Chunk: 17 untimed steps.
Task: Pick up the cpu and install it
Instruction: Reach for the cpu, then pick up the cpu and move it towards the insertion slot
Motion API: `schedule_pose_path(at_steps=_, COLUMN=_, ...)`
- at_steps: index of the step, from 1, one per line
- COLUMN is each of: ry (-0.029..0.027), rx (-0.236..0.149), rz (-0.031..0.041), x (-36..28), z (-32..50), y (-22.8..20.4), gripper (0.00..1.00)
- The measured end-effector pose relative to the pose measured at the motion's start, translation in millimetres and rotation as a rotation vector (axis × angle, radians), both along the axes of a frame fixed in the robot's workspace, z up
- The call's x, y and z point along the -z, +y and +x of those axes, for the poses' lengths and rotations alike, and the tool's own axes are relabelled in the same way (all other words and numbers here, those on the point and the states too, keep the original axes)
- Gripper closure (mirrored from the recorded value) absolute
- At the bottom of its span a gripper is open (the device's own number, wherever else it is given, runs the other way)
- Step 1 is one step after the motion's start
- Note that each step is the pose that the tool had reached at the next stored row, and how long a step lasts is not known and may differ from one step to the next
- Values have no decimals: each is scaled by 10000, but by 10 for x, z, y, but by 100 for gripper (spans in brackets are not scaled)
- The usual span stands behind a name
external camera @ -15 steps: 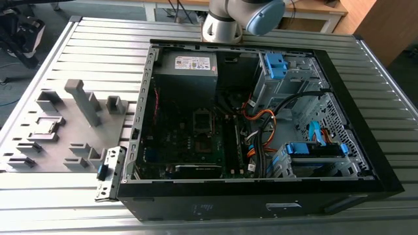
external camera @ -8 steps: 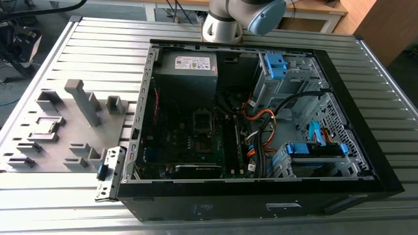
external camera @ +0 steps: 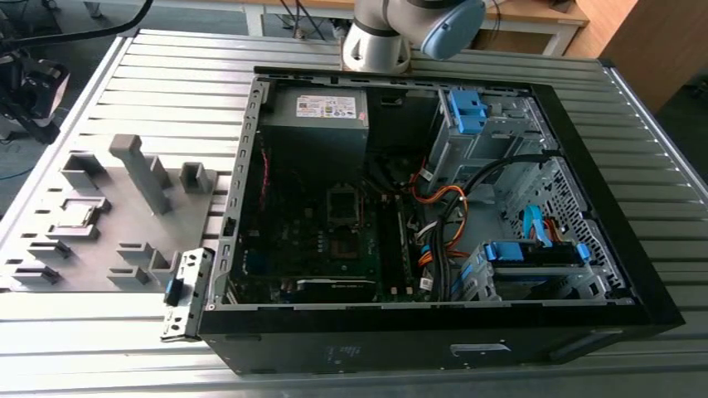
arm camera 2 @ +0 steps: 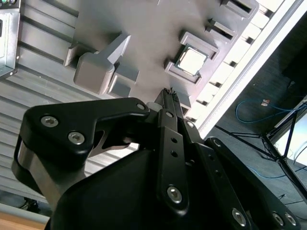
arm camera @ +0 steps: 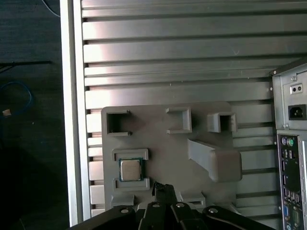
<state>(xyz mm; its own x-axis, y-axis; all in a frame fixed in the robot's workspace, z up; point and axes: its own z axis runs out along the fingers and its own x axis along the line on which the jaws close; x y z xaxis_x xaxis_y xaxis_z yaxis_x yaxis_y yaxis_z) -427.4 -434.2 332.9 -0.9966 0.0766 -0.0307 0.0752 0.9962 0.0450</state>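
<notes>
in the first wrist view the cpu [arm camera: 130, 169] is seated in a recess of the tray [arm camera: 163, 148]; the gripper [arm camera: 163, 188] is held near it. it is closed.

A ribbed metal table [external camera: 166, 58] stands over a dark floor [arm camera: 29, 158] with a blue cable [arm camera: 24, 96], wooden furniture [external camera: 647, 50] beyond.

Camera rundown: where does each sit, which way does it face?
Exterior view: off the arm, high, looking down at open computer case and grey tray; arm shows.
First wrist view: on the arm, facing down at tray and cpu; gripper shows.
Second wrist view: on the arm, slanting past gripper toward tray.
Shared: both wrist views show cpu on tray.
</notes>
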Motion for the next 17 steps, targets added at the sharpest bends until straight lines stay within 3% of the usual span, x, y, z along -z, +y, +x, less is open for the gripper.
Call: schedule_pose_path(at_steps=17, ry=4, rx=-10, rz=-3, x=7, z=-10, y=-1, gripper=89)
